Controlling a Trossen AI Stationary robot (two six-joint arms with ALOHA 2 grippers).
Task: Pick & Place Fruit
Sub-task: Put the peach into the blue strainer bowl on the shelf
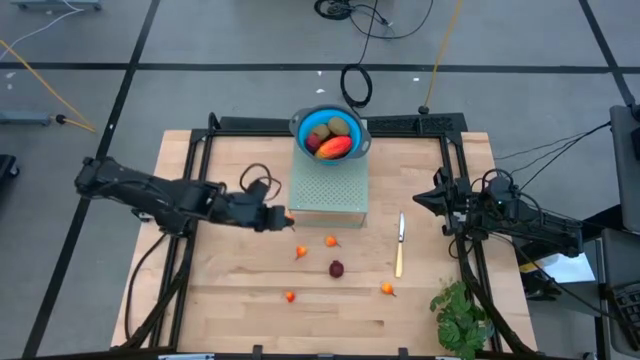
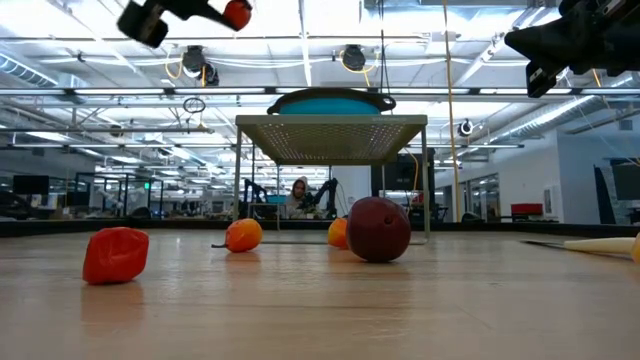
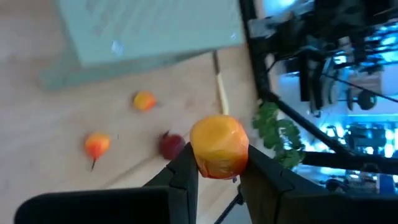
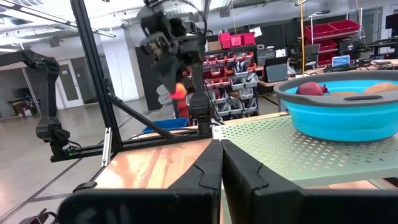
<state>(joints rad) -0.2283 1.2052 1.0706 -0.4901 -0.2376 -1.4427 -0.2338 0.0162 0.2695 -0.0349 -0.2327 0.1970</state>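
Left gripper (image 3: 217, 169) has its fingers clamped on a small orange fruit (image 3: 219, 148), held up off the desk (image 1: 230, 300) just left of the perforated stand (image 1: 330, 185), likely lifted so it clears the stand's edge on the way to the blue bowl (image 1: 300, 122) sitting on the stand's far end, where the mango (image 1: 334, 147) and two kiwis (image 1: 320, 131) already lie. Right gripper (image 4: 219, 163) waits with fingers together, off to the right of the stand; a dark-red ball (image 1: 336, 268) and more small orange pieces (image 1: 330, 241) lie on the desk in front of the stand, not yet picked
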